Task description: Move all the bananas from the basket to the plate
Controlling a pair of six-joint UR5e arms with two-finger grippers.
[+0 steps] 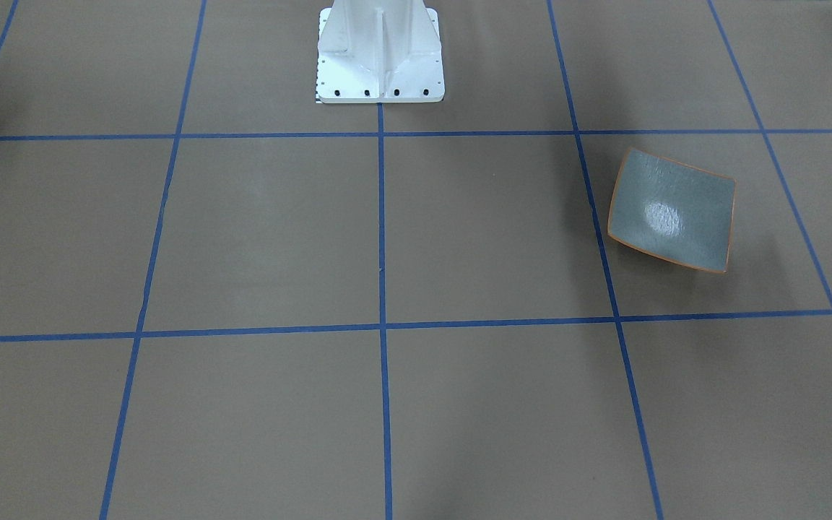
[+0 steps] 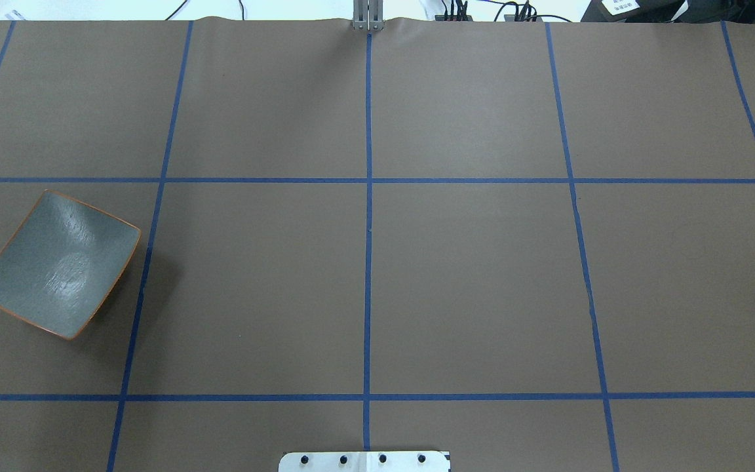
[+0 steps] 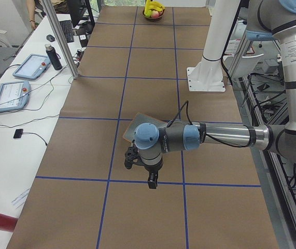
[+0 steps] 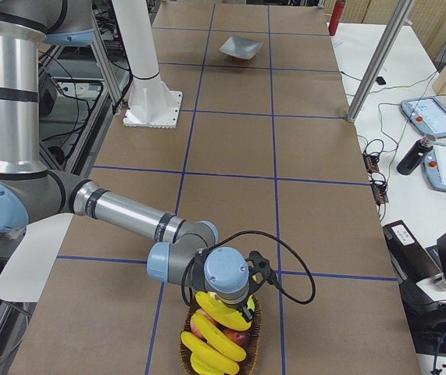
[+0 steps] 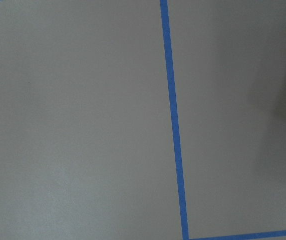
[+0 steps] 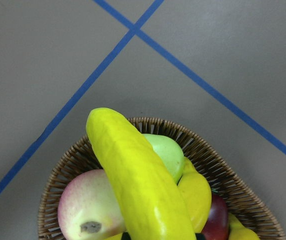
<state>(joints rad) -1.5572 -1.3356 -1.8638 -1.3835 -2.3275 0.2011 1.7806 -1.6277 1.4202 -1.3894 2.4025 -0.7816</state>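
The grey-green plate with an orange rim lies bare on the table, at the left in the overhead view. Several yellow bananas lie in a wicker basket at the table's right end. My right gripper is over the basket, shut on one banana that is raised above the other fruit. Only its fingertips show at the frame's bottom edge. My left gripper hangs over the table beside the plate. I cannot tell whether it is open or shut.
The basket also holds a pink-yellow apple, a green fruit and a dark red fruit. The white robot pedestal stands at the table's middle edge. A metal post stands at the operators' side.
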